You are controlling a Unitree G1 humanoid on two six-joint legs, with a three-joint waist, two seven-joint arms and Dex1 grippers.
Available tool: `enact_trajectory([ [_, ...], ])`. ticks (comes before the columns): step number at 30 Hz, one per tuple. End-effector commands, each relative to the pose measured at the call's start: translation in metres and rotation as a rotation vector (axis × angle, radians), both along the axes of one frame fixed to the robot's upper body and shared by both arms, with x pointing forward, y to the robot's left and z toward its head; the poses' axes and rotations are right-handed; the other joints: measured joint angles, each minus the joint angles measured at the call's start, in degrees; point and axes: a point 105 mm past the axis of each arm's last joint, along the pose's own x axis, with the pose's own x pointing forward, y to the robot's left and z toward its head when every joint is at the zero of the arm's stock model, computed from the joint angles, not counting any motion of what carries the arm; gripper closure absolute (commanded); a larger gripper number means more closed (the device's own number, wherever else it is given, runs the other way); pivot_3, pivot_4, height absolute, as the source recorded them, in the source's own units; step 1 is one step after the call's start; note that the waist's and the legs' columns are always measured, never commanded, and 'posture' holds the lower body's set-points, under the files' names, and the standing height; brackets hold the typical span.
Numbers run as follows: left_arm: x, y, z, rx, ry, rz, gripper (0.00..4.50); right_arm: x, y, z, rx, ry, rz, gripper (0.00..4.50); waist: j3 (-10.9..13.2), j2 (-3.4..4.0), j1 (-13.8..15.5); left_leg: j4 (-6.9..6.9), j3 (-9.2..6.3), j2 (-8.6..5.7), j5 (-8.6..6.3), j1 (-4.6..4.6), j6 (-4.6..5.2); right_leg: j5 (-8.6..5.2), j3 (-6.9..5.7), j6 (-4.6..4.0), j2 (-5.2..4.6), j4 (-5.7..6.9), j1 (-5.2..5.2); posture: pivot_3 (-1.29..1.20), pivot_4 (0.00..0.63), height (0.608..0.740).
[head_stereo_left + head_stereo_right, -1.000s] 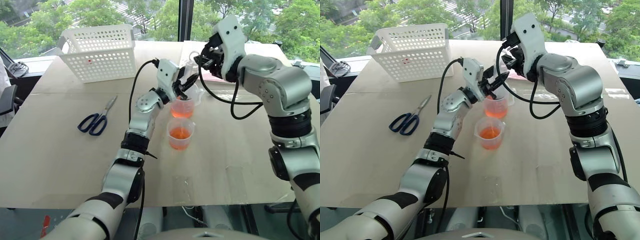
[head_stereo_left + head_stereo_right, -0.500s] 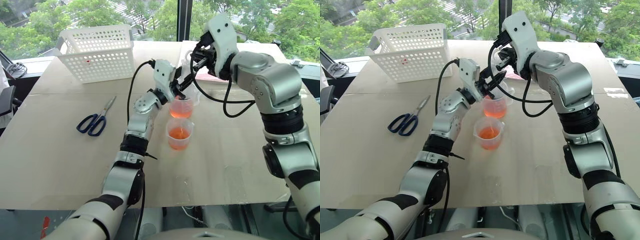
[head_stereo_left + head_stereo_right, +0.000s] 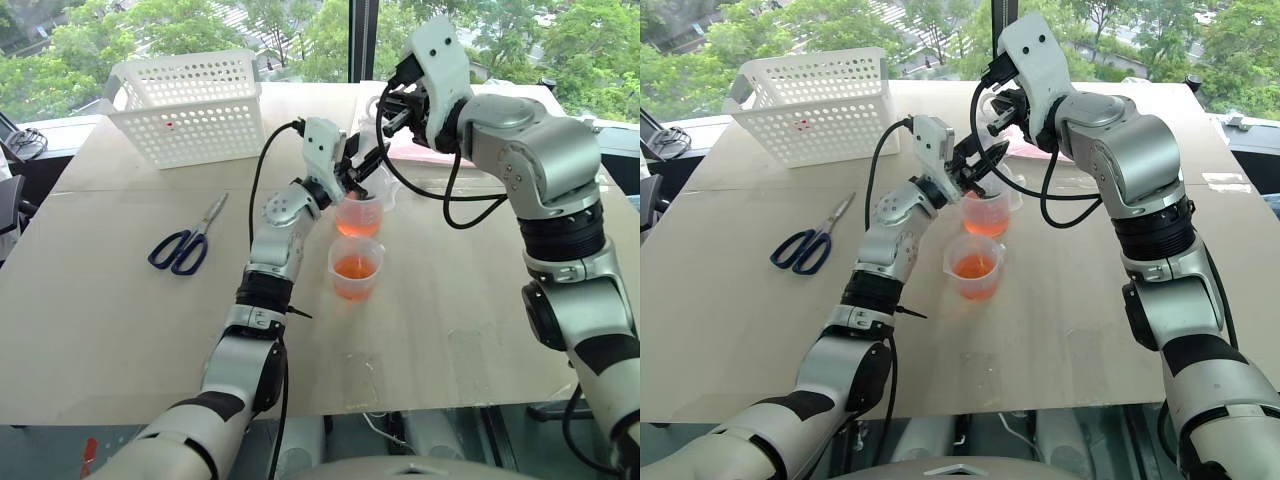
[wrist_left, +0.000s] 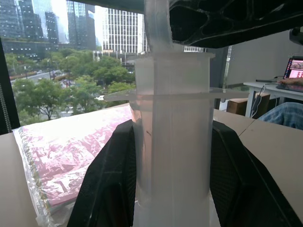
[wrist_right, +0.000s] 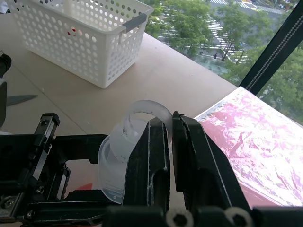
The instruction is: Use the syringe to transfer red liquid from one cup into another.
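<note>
Left wrist view shows the syringe (image 4: 171, 142) standing upright between the left gripper's (image 3: 352, 178) two black fingers, which pinch its clear barrel just below the flange. Above, the right gripper (image 5: 171, 137) has its fingers pressed together on the ring at the top of the plunger, as the right wrist view shows. From the head camera, both hands meet over the far cup (image 3: 361, 214), a clear cup holding red liquid (image 3: 360, 224); the syringe's tip seems to point down into it, though the tip itself is hidden behind the left hand. A second cup (image 3: 357, 267) with a shallower pool of the same liquid stands just nearer. Blue-handled scissors (image 3: 184, 243) lie well to the left, and a white basket (image 3: 190, 105) sits at the far left. The step in hand looks like working the plunger over the far cup; which way it goes I cannot tell. The next move calls for a straight pull or push along the barrel while the left hand keeps it steady.
</note>
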Motion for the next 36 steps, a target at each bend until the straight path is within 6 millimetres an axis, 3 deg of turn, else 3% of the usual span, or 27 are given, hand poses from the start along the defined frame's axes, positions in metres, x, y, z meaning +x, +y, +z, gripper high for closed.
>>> enact_trajectory([
  [1, -0.008, -0.013, -0.019, 0.065, 0.043, -0.071, 3.08, -0.012, -0.006, 0.061, 0.067, -0.221, -0.013, 4.45, 0.0, 0.00, 0.0, 0.00, 0.00, 0.00, 0.00, 0.00, 0.00, 0.00, 0.00, 0.00, 0.00, 0.00, 0.00, 0.00, 0.150, 0.740],
  [18, -0.008, -0.012, -0.020, 0.067, 0.045, -0.065, 3.08, -0.013, -0.004, 0.065, 0.065, -0.232, 0.004, 4.45, 0.0, 0.00, 0.0, -0.01, 0.00, 0.00, 0.00, 0.00, 0.00, 0.00, 0.00, 0.00, 0.00, -0.01, 0.00, 0.00, 0.150, 0.740],
  [22, -0.008, -0.011, -0.014, 0.040, 0.032, -0.063, 3.08, -0.019, 0.002, 0.055, 0.009, -0.215, 0.069, 4.45, 0.0, 0.01, 0.0, -0.01, 0.00, 0.00, 0.00, 0.00, 0.00, 0.00, 0.00, 0.00, 0.00, -0.01, 0.00, 0.00, 0.150, 0.740],
  [25, -0.009, -0.010, -0.006, 0.018, 0.019, -0.067, 3.08, -0.023, 0.004, 0.049, 0.046, -0.172, 0.122, 3.56, 0.0, 0.01, 0.0, -0.01, 0.02, 0.00, 0.00, 0.00, 0.00, 0.00, 0.01, 0.00, -0.01, -0.04, 0.00, 0.00, 0.150, 0.740],
  [28, -0.010, -0.009, 0.001, 0.000, 0.016, -0.075, 3.08, -0.027, -0.006, 0.040, 0.041, -0.184, 0.151, 2.05, 0.0, 0.01, 0.1, -0.03, -0.01, 0.01, 0.00, 0.00, 0.00, 0.00, -0.02, 0.00, 0.00, -0.05, 0.00, 0.00, 0.150, 0.740],
  [32, -0.009, -0.004, 0.009, -0.006, 0.008, -0.050, 3.08, -0.054, -0.015, 0.023, 0.010, -0.195, 0.308, 0.38, 0.0, 0.01, 0.3, -0.03, -0.01, 0.00, 0.00, -0.03, 0.00, 0.00, -0.02, 0.01, -0.01, -0.11, 0.02, 0.00, 0.150, 0.740],
  [36, -0.009, 0.002, 0.022, -0.037, -0.021, -0.027, 3.08, -0.075, -0.033, 0.009, 0.014, -0.202, 0.378, 0.38, 0.0, 0.06, 0.1, -0.01, -0.04, 0.00, -0.01, -0.04, 0.00, 0.00, -0.02, 0.01, -0.02, -0.10, 0.03, 0.00, 0.150, 0.740],
])
